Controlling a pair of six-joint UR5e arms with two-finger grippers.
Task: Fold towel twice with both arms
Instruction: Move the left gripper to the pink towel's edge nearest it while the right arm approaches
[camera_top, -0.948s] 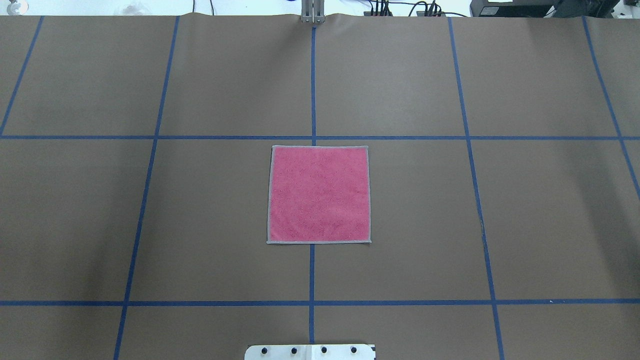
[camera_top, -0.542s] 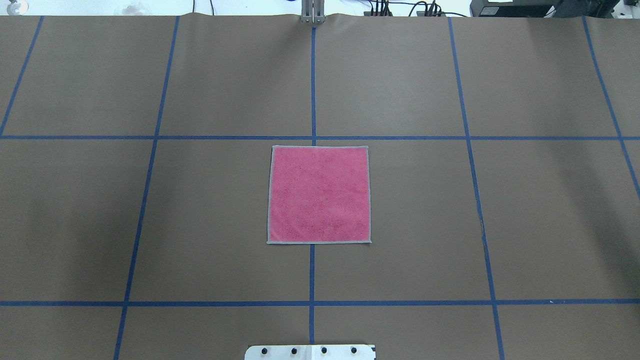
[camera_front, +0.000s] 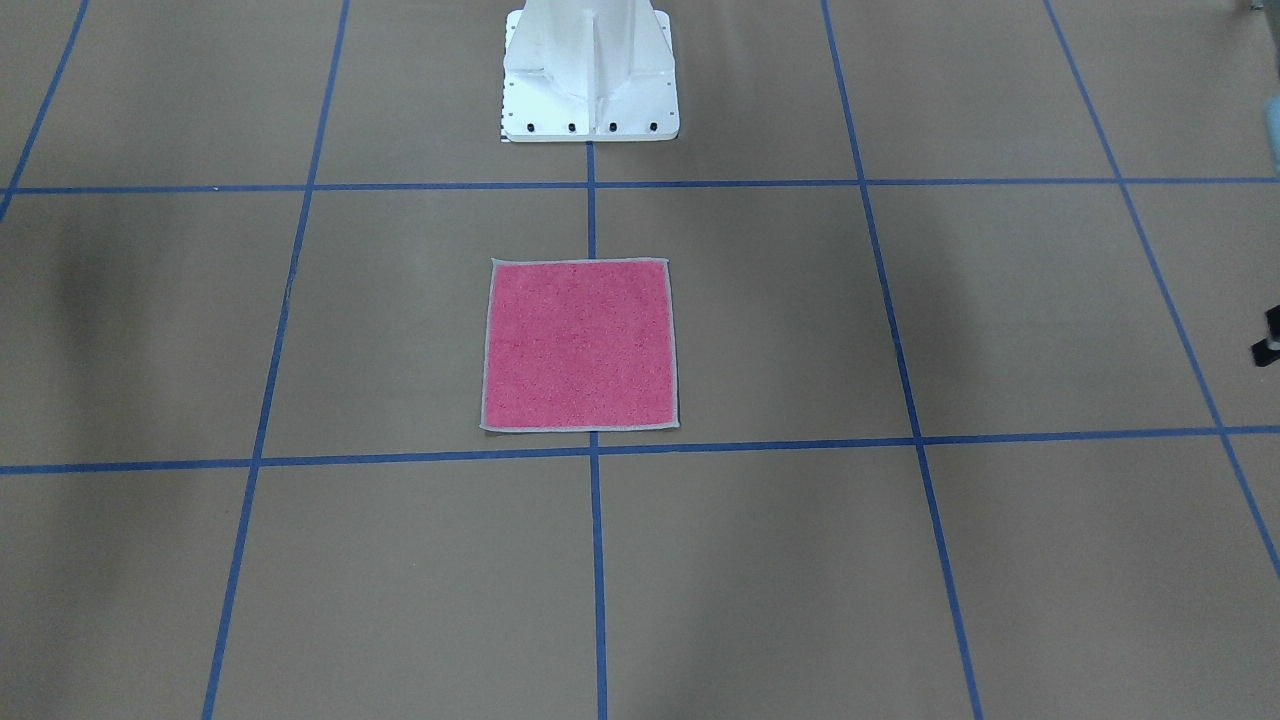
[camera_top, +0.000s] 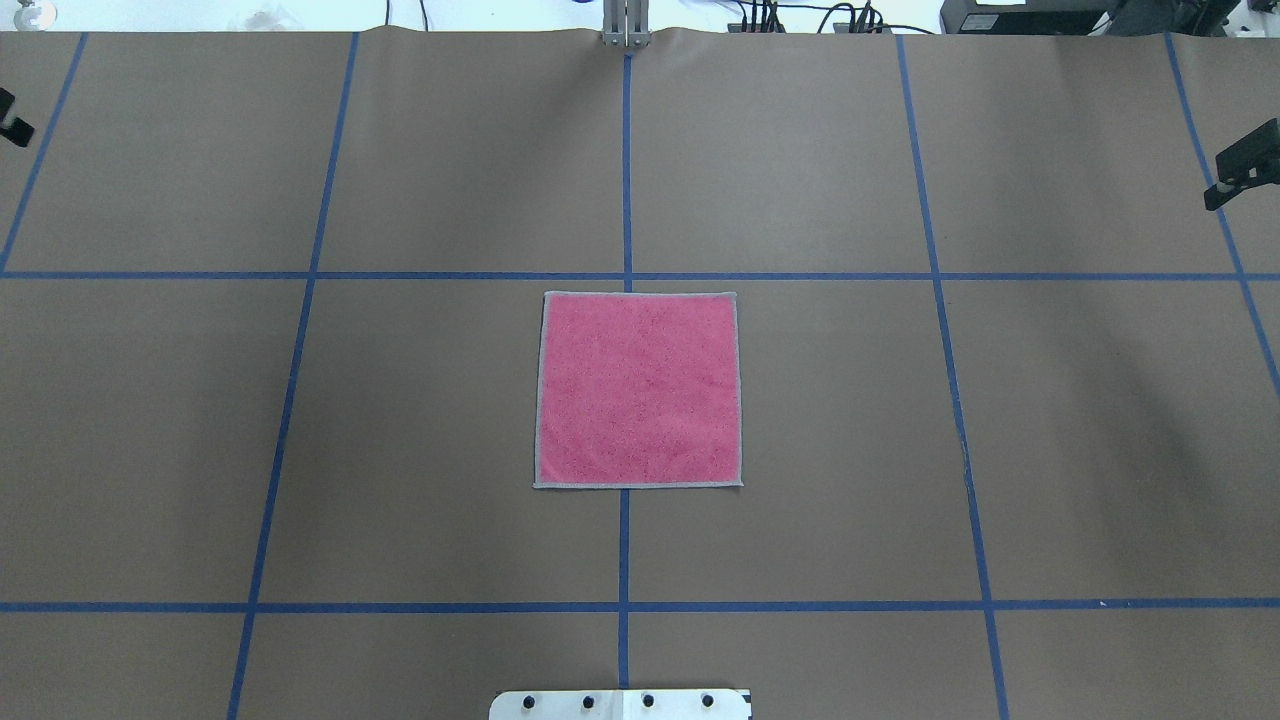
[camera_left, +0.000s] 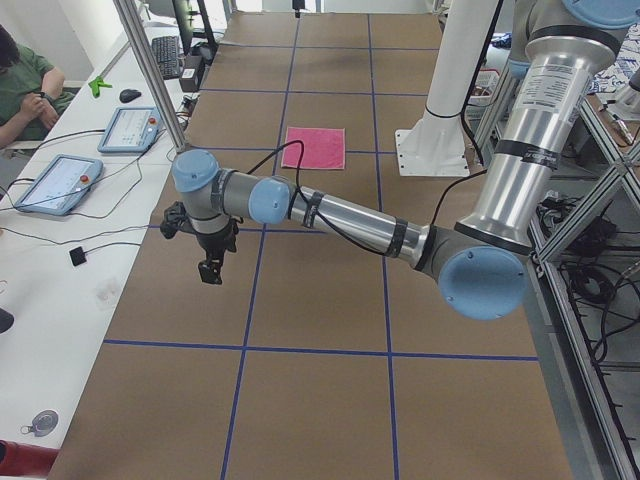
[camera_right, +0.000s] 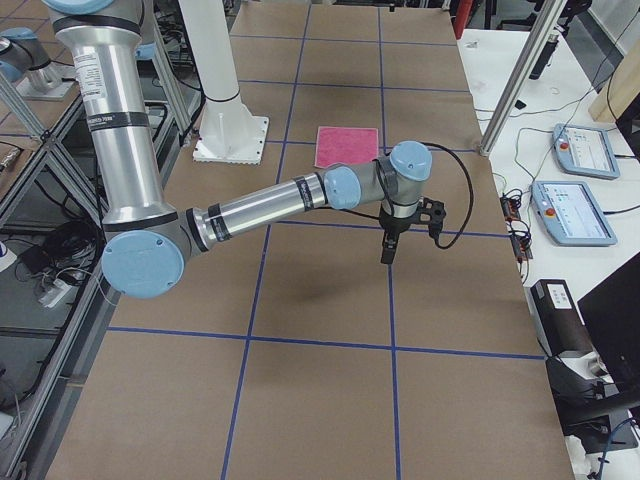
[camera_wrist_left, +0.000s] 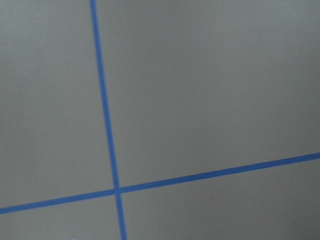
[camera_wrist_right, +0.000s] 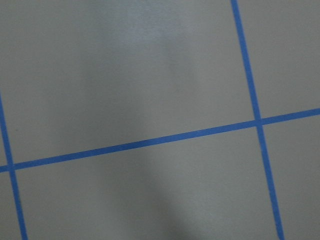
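Brown table (camera_top: 860, 420), flat pink towel (camera_top: 638, 390)

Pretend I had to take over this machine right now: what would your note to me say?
Left claw: hangs over bare table far out on the robot's left, holding nothing. Open or shut cannot be told.
Right claw: likewise far out on the robot's right, holding nothing, state unclear.
Towel: lies flat and unfolded, pink face up, mid-table in front of the white pedestal, touched by neither claw.
Done: no fold yet.
Left: bring both claws in to the towel, fold it once, then fold it again.
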